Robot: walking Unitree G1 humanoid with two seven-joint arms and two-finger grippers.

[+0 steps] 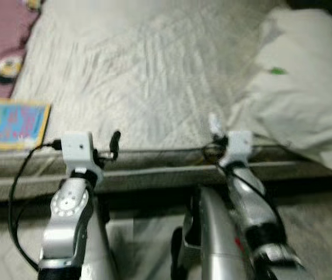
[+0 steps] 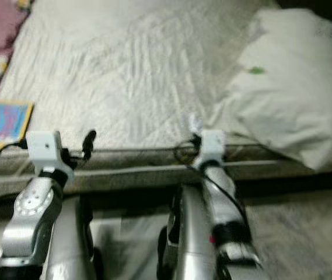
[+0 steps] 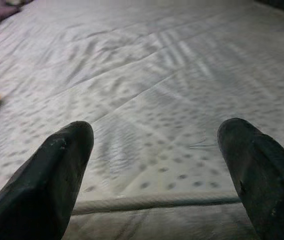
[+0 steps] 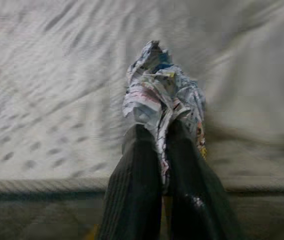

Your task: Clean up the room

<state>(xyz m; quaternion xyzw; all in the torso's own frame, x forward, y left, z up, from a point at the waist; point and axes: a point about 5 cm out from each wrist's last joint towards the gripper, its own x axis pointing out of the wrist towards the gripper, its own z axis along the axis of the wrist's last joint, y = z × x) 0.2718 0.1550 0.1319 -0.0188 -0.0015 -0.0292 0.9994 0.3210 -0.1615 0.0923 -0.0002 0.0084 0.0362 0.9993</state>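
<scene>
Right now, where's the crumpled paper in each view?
Left eye view: crumpled paper right of centre, in the right gripper.
Right eye view: centre, beside the pillow.
Left wrist view: bedsheet beyond the left gripper, open.
Right wrist view: centre, pinched.
Shared landmark: mattress edge piping.

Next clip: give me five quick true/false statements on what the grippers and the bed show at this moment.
1. The right gripper is shut on a crumpled paper wrapper. True.
2. The left gripper holds a book. False: its fingers are spread apart, with nothing between them.
3. A colourful book lies by the mattress's left edge. True.
4. The white pillow lies on the robot's left. False: it is on the right.
5. The wrapper rests flat on the mattress. False: it is pinched between the fingers.
</scene>
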